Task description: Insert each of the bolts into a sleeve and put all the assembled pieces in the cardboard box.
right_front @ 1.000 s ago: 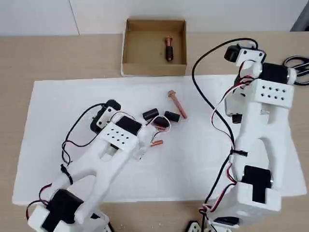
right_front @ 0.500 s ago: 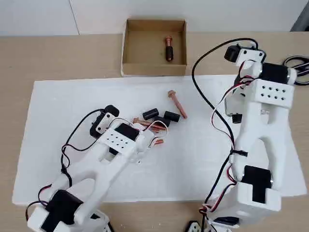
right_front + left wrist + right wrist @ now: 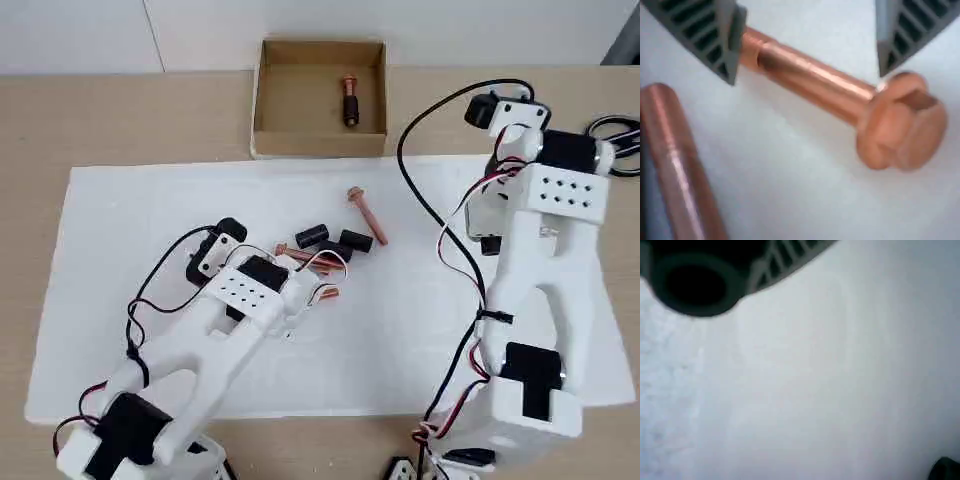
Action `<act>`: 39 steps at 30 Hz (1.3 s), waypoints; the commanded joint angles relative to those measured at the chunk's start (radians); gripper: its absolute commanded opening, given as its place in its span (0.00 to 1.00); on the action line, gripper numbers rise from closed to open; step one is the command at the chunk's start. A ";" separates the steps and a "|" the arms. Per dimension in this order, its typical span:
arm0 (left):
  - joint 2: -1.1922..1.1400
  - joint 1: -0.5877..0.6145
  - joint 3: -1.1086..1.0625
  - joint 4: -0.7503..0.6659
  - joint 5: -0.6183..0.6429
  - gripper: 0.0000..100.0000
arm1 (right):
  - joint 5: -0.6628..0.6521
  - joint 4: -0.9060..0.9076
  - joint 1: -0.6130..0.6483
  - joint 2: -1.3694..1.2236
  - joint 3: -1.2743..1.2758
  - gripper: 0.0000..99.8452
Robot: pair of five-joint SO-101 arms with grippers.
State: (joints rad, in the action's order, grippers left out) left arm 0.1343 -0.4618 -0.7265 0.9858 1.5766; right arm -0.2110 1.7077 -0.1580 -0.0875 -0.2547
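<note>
Farthest from the cardboard box (image 3: 258, 100), the left arm (image 3: 200, 350) lies over the near part of the white sheet (image 3: 130, 210), pointing toward the box. The left pincer (image 3: 807, 75) is open and straddles a copper bolt (image 3: 840, 100) that lies flat on the sheet. One fingertip touches the shank close to its plain end. The other fingertip stands apart from the shank, just beside the flanged head. A second bolt (image 3: 670, 165) lies on the sheet near the first.

A little closer to the box are three black sleeves, near each other and just beyond the left arm's tip. Closer still, a loose bolt (image 3: 367, 215) lies at a slant on the sheet, its head toward the box.

To the right of the box and nearer than it, the right arm (image 3: 545, 270) holds the right pincer (image 3: 488, 236) low over the sheet. I cannot tell whether it is open or closed. In the right wrist view, an end-on sleeve (image 3: 695, 287) shows its bore right against the pincer.

The box stands on the table (image 3: 120, 110), touching the sheet's far edge. One assembled piece (image 3: 350, 100) lies inside it, toward its right wall.
</note>
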 commanded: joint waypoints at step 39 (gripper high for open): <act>0.003 -0.002 -0.007 -0.012 0.002 0.19 | 0.029 -0.007 -0.005 0.056 -0.003 0.02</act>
State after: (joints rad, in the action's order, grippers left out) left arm 0.1343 -0.4634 -0.7327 0.9858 1.5766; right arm -0.1941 1.7077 -0.1580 -0.0875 -0.2547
